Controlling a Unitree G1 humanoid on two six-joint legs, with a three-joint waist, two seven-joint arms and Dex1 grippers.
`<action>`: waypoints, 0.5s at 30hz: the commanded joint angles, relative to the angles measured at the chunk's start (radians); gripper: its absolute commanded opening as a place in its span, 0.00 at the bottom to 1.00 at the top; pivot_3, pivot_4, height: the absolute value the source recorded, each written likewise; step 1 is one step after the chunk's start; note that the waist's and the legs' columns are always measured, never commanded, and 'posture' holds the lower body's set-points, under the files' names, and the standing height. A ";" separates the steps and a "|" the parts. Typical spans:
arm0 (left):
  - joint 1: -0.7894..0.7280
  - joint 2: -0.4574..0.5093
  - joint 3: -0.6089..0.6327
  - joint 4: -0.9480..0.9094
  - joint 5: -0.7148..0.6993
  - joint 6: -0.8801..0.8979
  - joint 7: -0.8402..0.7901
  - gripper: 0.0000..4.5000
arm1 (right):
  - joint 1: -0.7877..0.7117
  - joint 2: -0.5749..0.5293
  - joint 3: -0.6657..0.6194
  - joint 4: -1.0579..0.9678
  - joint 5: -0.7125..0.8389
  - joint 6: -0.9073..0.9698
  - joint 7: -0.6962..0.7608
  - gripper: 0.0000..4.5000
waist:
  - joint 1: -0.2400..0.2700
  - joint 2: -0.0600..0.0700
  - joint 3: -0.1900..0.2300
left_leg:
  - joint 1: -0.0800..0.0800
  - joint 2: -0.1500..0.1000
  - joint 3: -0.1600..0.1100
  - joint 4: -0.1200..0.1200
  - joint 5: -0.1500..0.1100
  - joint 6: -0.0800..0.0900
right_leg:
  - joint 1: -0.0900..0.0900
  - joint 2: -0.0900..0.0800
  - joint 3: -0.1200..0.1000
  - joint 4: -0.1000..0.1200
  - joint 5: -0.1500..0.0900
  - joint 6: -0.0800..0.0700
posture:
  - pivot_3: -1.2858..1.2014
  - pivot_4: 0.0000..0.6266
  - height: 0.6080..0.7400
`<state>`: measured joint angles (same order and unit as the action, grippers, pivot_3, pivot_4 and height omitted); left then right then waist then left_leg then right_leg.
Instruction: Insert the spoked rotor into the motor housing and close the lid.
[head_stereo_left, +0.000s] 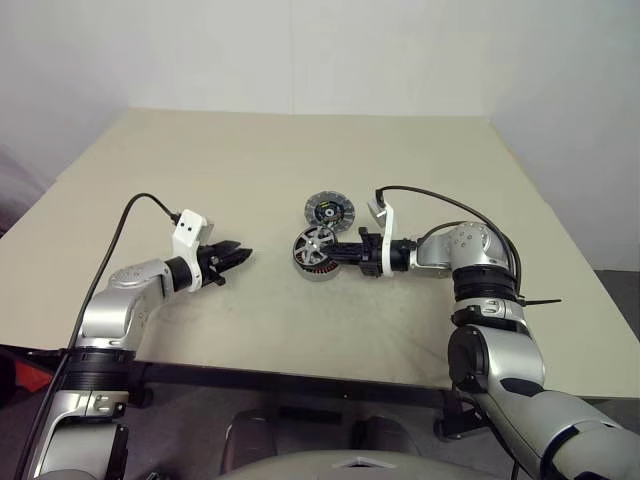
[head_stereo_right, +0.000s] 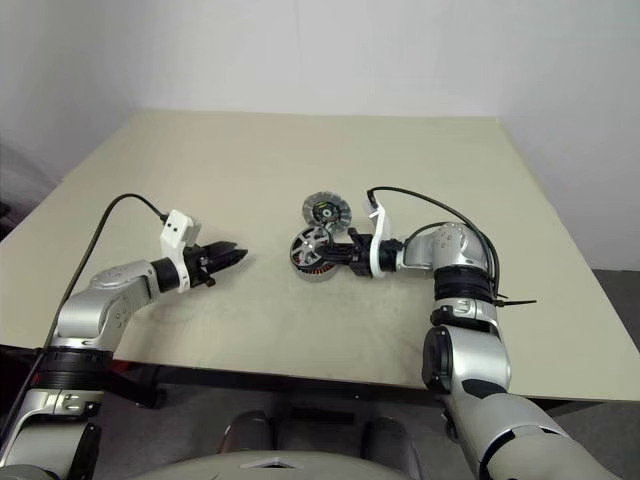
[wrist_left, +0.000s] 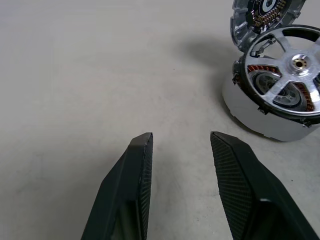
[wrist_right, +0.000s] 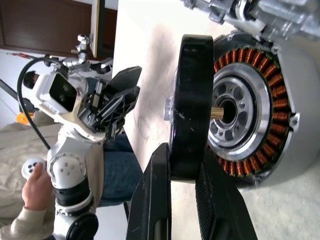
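Note:
The motor housing (head_stereo_left: 316, 267), a squat silver cup with copper windings (wrist_right: 250, 100), stands mid-table. Over its open top tilts the spoked rotor (head_stereo_left: 312, 243), black-rimmed with shiny spokes (wrist_left: 290, 70). My right gripper (wrist_right: 182, 160) is shut on the rotor's rim (wrist_right: 192, 100), reaching in from the right (head_stereo_left: 337, 252). The rotor's near edge sits close to the housing and the rest leans up, away from the windings. The lid (head_stereo_left: 330, 209), a ribbed grey disc, lies just behind the housing. My left gripper (head_stereo_left: 232, 260) hovers open and empty left of the housing, fingers (wrist_left: 142, 150) apart.
The beige table (head_stereo_left: 300, 150) stretches wide behind and to both sides. Its front edge (head_stereo_left: 300, 372) runs close below the arms. A person's hand (wrist_right: 35, 185) with a controller shows beyond the table in the right wrist view.

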<state>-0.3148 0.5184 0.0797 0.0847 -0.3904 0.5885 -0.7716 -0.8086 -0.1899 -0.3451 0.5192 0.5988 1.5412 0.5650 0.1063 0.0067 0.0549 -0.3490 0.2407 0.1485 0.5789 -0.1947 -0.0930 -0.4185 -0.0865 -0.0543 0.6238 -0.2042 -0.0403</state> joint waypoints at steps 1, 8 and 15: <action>-0.018 0.011 0.014 -0.022 -0.004 -0.012 0.000 0.43 | -0.005 0.011 -0.025 -0.076 0.050 0.046 -0.003 0.08 | 0.000 0.000 0.000 | 0.000 0.000 0.000 0.000 0.000 0.000 | 0.000 0.000 0.000 0.000 0.000 0.000 | 0.52 0.00 1.00; -0.020 0.010 0.013 -0.019 -0.002 -0.015 0.002 0.43 | 0.004 0.026 -0.026 -0.048 0.024 0.014 -0.037 0.08 | -0.001 0.000 0.000 | 0.000 0.000 0.000 0.000 0.000 0.000 | 0.000 0.000 0.000 0.000 0.000 0.000 | 0.52 0.00 1.00; -0.011 0.013 0.017 -0.027 -0.001 -0.012 0.007 0.43 | 0.005 0.032 -0.012 -0.025 0.017 -0.023 -0.049 0.08 | -0.001 0.000 0.000 | 0.001 0.000 0.000 0.000 0.000 0.000 | 0.000 0.000 0.000 0.000 0.000 0.000 | 0.52 0.00 1.00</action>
<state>-0.3148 0.5183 0.0796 0.0853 -0.3893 0.5881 -0.7674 -0.8006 -0.1572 -0.3589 0.4911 0.6152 1.5318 0.5307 0.1056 0.0068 0.0548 -0.3484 0.2408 0.1484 0.5789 -0.1945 -0.0934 -0.4183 -0.0865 -0.0542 0.6243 -0.2042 -0.0403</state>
